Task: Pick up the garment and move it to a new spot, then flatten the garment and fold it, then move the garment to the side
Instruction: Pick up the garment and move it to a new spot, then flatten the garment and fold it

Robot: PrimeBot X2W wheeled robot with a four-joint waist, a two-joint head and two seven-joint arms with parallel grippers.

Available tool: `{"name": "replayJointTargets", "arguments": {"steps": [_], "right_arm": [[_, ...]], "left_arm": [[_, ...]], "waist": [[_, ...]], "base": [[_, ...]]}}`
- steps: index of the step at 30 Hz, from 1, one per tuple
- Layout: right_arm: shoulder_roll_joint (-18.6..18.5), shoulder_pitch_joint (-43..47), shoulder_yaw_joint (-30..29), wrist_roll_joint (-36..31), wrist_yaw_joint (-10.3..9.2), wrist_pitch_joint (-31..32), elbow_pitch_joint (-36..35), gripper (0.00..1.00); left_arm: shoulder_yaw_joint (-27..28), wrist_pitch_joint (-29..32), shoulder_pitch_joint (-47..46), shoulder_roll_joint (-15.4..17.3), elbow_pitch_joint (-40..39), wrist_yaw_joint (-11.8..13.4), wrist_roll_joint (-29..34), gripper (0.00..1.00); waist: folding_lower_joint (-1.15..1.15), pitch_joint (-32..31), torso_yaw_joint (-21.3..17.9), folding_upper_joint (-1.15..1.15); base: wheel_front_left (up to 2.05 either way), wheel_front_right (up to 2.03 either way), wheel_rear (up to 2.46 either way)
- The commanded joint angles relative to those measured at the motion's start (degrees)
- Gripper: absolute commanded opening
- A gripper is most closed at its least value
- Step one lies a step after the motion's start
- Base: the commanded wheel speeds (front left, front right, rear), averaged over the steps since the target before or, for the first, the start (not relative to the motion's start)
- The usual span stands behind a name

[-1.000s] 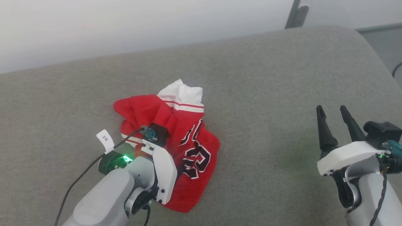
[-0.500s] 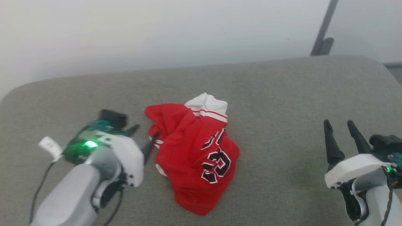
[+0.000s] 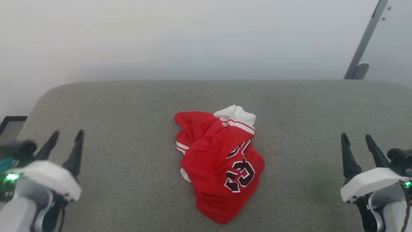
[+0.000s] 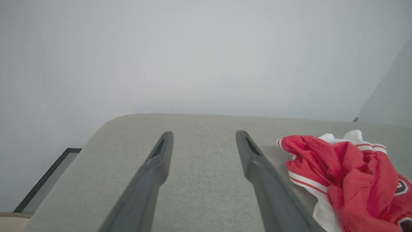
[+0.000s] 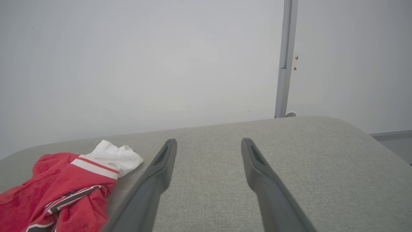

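The garment, a red jersey with a white sleeve, striped trim and a black-and-white number, lies crumpled in a heap at the middle of the grey cushion. My left gripper stands open at the lower left, well apart from the cloth. My right gripper is open at the lower right, also clear of it. Beside the open left gripper the garment lies to the right. Left of the open right gripper lies the garment.
A pale wall rises behind the cushion. A grey metal post stands at the back right, post. The cushion's rounded left edge drops to a dark-framed floor strip. Bare cushion lies on both sides of the heap.
My left gripper has drawn back from the garment to the lower left, open. The head camera has shifted, so the heap sits near the view's middle. The right arm has held still.
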Motion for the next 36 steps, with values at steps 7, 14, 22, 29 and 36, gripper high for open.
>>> {"name": "replayJointTargets", "arguments": {"steps": [7, 14, 22, 29, 36], "right_arm": [[0.51, 1.56, -1.03, -0.45, 0.02, 0.50, -1.24, 1.00], [1.10, 2.83, -1.54, -0.59, 0.02, 0.46, -1.88, 1.00], [1.36, 3.34, -1.37, -0.26, 0.02, 0.41, -2.16, 1.00], [1.24, 3.45, -1.28, -0.17, 0.02, 0.30, -2.23, 1.00], [1.09, 2.27, -0.27, 0.27, 0.02, 0.93, -2.01, 1.00]], "left_arm": [[4.38, -7.42, 7.86, 1.24, 3.39, -1.41, -2.79, 1.00], [5.18, -8.97, 10.09, 1.05, 4.19, -3.16, -3.79, 1.00], [5.31, -9.37, 10.34, 1.11, 3.94, -3.70, -4.17, 1.00], [5.49, -9.08, 10.37, 1.27, 3.32, -3.26, -4.69, 1.00], [5.40, -8.62, 10.76, 0.76, 2.09, -2.61, -5.24, 1.00]], "waist": [[0.00, -0.65, 1.30, 0.00], [0.00, -0.67, 1.84, 0.00], [0.00, -0.46, 1.51, 0.00], [0.00, -0.38, 1.49, 0.00], [0.00, -0.02, 2.59, 0.00]], "base": [[0.00, 0.00, 0.00], [0.00, 0.00, 0.00], [0.00, 0.00, 0.00], [0.00, 0.00, 0.00], [0.00, 0.00, 0.00]]}}
